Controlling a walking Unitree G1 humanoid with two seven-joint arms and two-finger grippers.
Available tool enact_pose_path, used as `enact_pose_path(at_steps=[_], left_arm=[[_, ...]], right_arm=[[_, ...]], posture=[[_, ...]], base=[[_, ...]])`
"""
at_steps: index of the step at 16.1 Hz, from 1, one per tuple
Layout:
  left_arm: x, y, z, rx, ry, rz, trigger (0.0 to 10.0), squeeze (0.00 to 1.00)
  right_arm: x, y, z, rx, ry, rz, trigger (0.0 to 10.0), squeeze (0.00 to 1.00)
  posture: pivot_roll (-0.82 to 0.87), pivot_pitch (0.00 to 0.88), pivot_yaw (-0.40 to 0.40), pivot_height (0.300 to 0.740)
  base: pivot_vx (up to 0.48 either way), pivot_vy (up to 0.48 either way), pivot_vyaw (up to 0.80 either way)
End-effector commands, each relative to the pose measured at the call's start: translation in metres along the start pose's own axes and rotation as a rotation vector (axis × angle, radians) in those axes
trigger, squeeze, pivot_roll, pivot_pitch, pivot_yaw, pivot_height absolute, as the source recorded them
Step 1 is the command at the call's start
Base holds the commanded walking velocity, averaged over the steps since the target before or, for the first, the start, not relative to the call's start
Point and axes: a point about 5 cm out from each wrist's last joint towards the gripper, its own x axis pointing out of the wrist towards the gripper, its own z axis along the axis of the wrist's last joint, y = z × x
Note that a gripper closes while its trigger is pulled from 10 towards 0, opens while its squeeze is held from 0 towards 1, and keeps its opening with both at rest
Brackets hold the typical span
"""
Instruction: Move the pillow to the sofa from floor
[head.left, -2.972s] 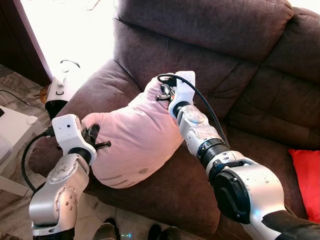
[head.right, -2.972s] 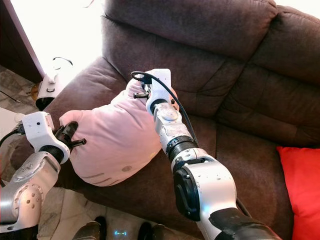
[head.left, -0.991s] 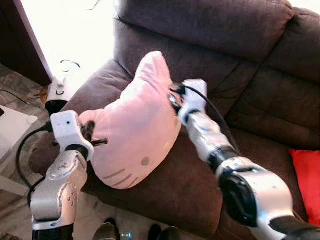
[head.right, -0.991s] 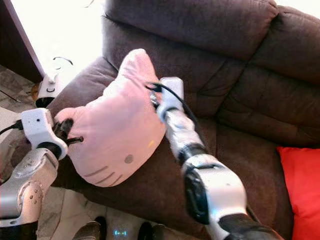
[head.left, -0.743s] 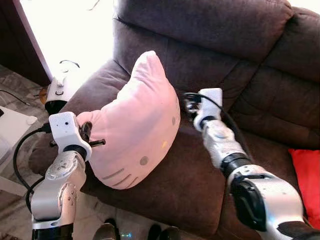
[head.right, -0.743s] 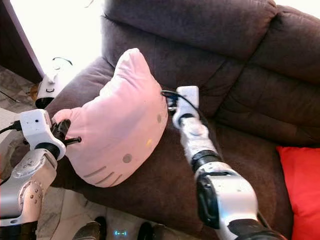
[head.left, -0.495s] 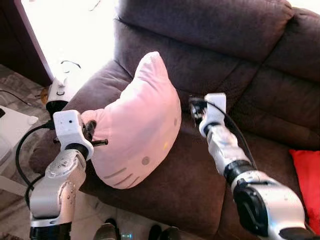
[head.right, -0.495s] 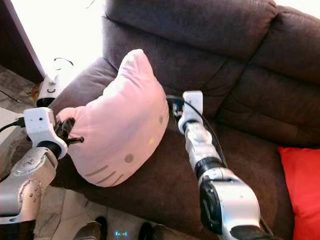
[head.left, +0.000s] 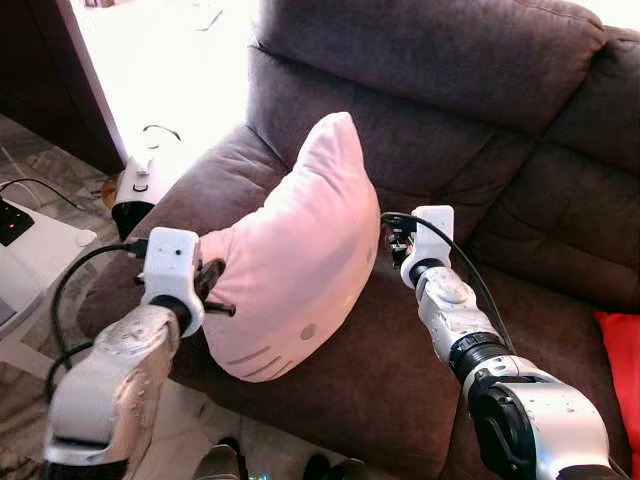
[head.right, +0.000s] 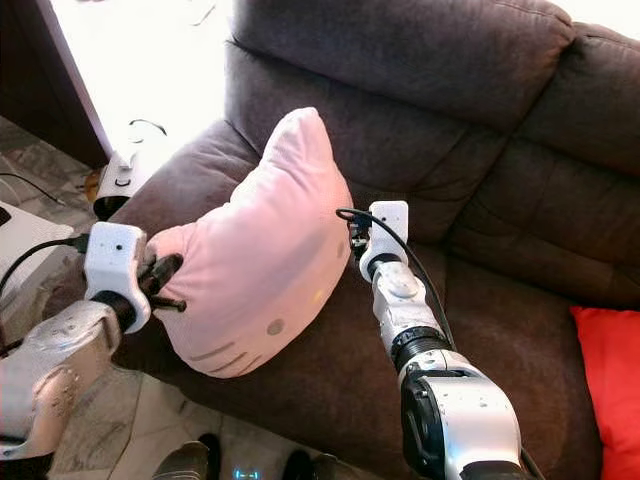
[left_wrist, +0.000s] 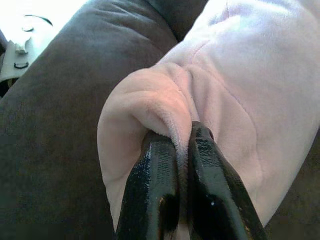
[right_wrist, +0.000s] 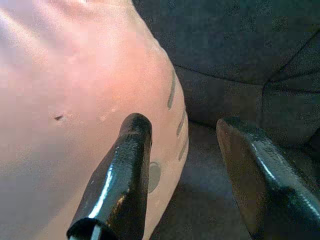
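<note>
A pink cat-face pillow stands on edge on the brown sofa's seat, leaning over the left armrest. My left gripper is shut on the pillow's lower left corner, its two black fingers pinching a fold of pink fabric. My right gripper is open just beside the pillow's right face, holding nothing; one finger lies close against the pink fabric. The right arm reaches in over the seat cushion.
The sofa's back cushions rise behind the pillow. A red cushion lies at the seat's right end. A white appliance with a cord sits on the floor left of the armrest, and a white box further left.
The right gripper let go of the pillow's top and pulled back to the right. The pillow sprang up onto its edge. The camera shifted a little, and the left gripper kept its hold.
</note>
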Motion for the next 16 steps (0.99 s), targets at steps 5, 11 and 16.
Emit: enact_pose_path(at_steps=[5, 11, 16], left_arm=[[-0.015, 0.014, -0.005, 0.056, 0.097, 0.051, 10.0, 0.00], [-0.008, 0.008, -0.014, 0.023, 0.074, 0.085, 10.0, 0.00], [0.006, 0.032, -0.011, -0.020, -0.071, 0.314, 10.0, 0.00]], right_arm=[[0.000, -0.002, 0.001, 0.008, -0.001, -0.011, 10.0, 0.00], [-0.001, -0.005, -0.002, 0.007, 0.004, -0.021, 10.0, 0.00], [-0.001, -0.007, -0.001, 0.010, -0.003, -0.030, 10.0, 0.00]], posture=[[0.31, 0.161, -0.157, 0.740], [0.29, 0.150, -0.150, 0.740], [0.27, 0.149, -0.147, 0.740]], base=[[0.000, 0.000, 0.00], [0.000, 0.000, 0.00], [0.000, 0.000, 0.00]])
